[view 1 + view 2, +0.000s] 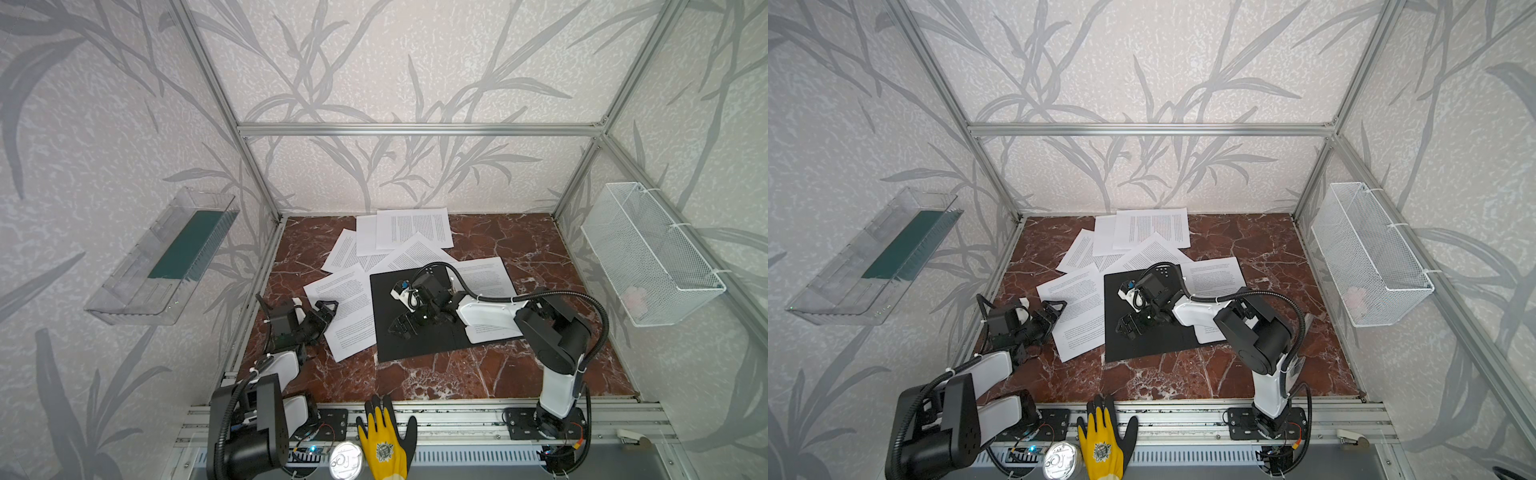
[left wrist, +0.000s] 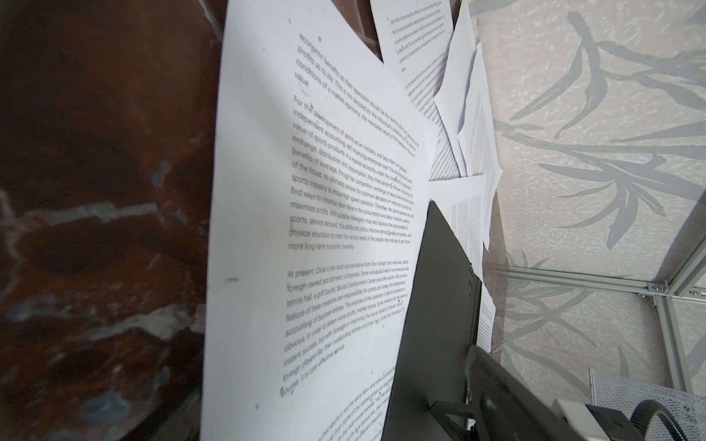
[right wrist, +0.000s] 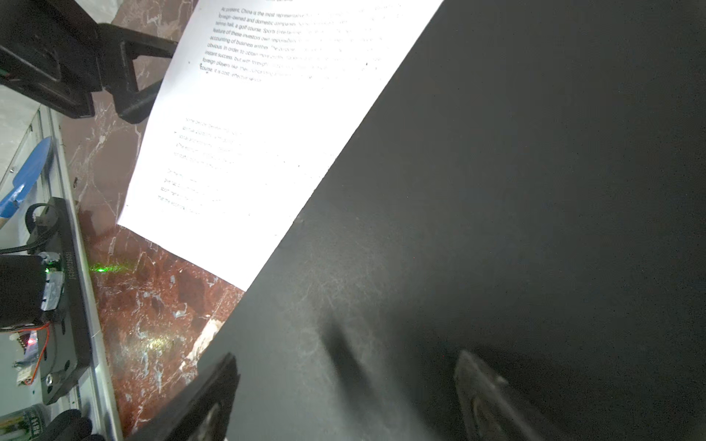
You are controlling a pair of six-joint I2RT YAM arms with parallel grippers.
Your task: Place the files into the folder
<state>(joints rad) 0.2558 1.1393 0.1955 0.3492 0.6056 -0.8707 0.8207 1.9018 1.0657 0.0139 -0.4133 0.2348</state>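
The right claw [image 3: 344, 362] hangs low over the folder [image 3: 535, 191], jaws wide with nothing between them; whether its fingertips touch the cover I cannot tell. The arm behind it hides part of the folder and of a half-covered sheet [image 1: 486, 276]. Just ahead of the claw, the folder's edge overlaps a printed sheet [image 1: 349, 307] reading "At present, China is the most representative". At that sheet's outer edge sits the left claw [image 1: 326, 309], jaws apart; contact is unclear. More files [image 1: 411, 228] overlap beyond. Bare bench [image 1: 415, 382] lies open on the near side of both claws.

Black folder [image 1: 415, 345]; white files [image 1: 353, 307] — red-marbled table [image 1: 540, 249].
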